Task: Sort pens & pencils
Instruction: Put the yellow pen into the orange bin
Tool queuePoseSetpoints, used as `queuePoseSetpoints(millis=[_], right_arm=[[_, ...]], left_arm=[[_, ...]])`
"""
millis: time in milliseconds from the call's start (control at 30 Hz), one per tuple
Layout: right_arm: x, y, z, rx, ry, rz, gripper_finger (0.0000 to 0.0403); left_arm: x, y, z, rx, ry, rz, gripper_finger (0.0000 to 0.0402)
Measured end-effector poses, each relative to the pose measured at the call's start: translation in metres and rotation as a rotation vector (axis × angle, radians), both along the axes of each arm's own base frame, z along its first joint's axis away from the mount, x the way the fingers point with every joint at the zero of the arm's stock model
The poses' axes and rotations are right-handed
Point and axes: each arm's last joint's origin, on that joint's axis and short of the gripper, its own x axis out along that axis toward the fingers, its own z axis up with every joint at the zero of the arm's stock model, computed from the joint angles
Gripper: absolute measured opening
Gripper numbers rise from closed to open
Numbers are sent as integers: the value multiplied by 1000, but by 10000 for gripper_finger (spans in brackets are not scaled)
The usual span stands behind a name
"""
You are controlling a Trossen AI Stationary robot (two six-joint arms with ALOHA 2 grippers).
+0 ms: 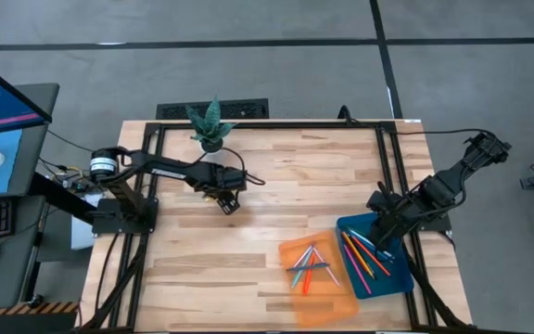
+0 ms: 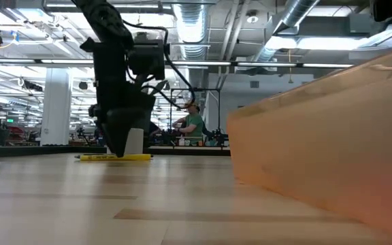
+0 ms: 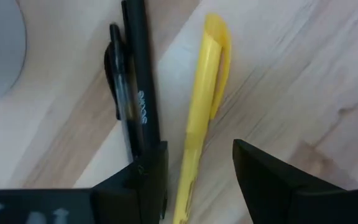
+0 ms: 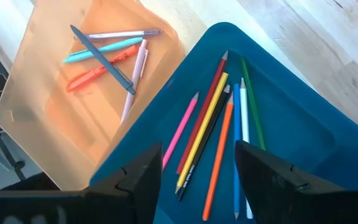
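Left pincer astride | glossy yellow pen | wood-grain table

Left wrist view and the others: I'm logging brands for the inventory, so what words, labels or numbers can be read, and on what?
None can be read.
Black pen: pale print on the barrel, too blurred to read.
Yellow pen: dark marks in the low view, too small to read.
Yellow pencil: small print near its end, illegible.
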Motion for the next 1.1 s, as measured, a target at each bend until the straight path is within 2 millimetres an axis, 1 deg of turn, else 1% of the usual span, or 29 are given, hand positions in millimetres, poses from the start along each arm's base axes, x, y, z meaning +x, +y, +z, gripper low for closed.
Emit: queuePoseSetpoints(millis=[200,300,400,533,567,633,767,867,1000,1100], right_arm=[[0,0,0,12,4,-25,221],[0,0,0,18,4,-23,221],[0,0,0,18,4,-23,221],[0,0,0,18,4,-23,221],[0,0,0,18,4,-23,221],[0,0,0,18,4,-23,221],[0,0,0,18,3,-22,221],[0,0,0,17,3,-21,221],[0,0,0,15,2,-15,221],[0,1,0,16,0,-14,221]], left_arm=[[4,1,-17,-2,50,-26,170],[5,0,-21,-23,59,-18,158],[5,0,-22,-45,56,-8,119],[7,-1,-21,-94,53,6,31],[8,-2,-20,-104,50,14,20],[11,-2,-17,-114,38,45,18],[21,-7,-7,-120,17,93,23],[38,-18,11,-143,-69,87,12],[56,-37,33,-103,-155,96,11],[68,-58,54,-76,-245,116,19]])
